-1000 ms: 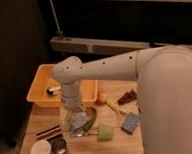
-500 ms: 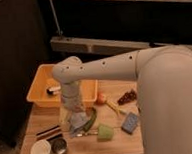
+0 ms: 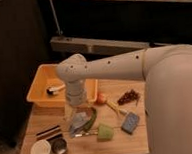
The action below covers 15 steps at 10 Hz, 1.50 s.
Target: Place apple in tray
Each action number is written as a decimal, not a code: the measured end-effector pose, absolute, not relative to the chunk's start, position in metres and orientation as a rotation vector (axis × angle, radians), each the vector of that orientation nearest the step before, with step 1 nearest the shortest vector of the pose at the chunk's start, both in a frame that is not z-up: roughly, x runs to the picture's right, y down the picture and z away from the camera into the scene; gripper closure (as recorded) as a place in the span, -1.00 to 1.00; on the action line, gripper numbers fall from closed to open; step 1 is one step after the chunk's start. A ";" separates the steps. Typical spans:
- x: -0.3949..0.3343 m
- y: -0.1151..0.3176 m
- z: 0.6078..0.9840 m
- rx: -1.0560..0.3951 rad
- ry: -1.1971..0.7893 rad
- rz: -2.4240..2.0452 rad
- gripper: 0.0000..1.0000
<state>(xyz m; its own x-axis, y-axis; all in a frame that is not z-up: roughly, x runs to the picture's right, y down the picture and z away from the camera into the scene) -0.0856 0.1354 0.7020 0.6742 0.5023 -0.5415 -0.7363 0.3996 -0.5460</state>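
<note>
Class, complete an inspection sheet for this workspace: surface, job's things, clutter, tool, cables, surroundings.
Surface: wooden table, crowded.
Job's things: apple on table, right of the arm; tray at back left, small item inside.
Clutter: banana, grapes, blue sponge, green block, white bowl, tin.
Tool: tool open, low over the table, left of apple, holding nothing.
Cables: nothing seen.
Surroundings: grey ledge behind, dark wall.

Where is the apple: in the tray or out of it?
Out. The apple sits on the table beside the tray, outside its wall; the gripper hangs above the table nearby.
</note>
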 end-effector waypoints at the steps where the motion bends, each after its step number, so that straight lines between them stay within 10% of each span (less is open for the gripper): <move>1: -0.060 0.119 0.709 -0.811 0.310 0.801 -0.49; 7: 0.092 0.071 0.716 -0.674 0.178 0.798 -0.49; 15: 0.113 0.085 0.731 -0.724 0.026 0.606 -0.49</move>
